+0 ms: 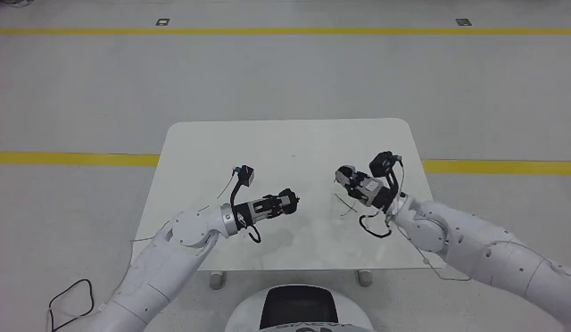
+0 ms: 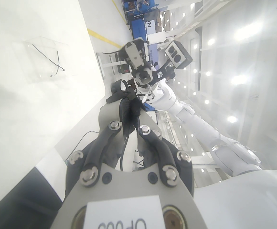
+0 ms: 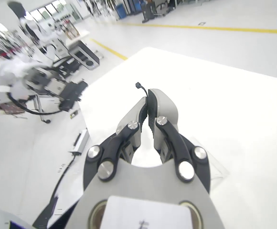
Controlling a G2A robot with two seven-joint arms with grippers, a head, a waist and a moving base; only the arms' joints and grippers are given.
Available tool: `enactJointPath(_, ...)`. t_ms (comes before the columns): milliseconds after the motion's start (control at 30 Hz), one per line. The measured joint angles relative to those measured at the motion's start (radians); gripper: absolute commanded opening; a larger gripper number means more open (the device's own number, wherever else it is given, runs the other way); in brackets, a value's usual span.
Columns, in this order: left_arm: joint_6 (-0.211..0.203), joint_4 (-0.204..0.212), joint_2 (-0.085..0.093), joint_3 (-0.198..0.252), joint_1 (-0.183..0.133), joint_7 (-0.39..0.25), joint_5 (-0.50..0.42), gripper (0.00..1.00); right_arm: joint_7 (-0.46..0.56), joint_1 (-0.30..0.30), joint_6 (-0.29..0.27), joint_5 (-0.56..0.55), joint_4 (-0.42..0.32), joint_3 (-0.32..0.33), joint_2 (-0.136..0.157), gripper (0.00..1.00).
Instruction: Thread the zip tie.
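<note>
Your right gripper is clamping narrow on a black zip tie, whose square head is poking out just past the fingertips above the white table. Your left gripper is hanging at about 8 to 9 o'clock of the right one, apart from it, with its pads pressing together, and you cannot tell whether anything is pinched there. Two more black ties are lying on a clear tray near 6 o'clock of the right gripper.

Smooth, faintly glossy white table; thin black plastic zip tie.
</note>
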Motion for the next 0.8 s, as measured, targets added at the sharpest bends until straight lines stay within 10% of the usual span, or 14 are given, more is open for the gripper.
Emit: enactJointPath(800,0.0,-0.031,-0.012,0.034,0.031,0.083,0.0,0.0,-0.074,-0.069,0.0,0.191,-0.146,-0.004,-0.001,0.0)
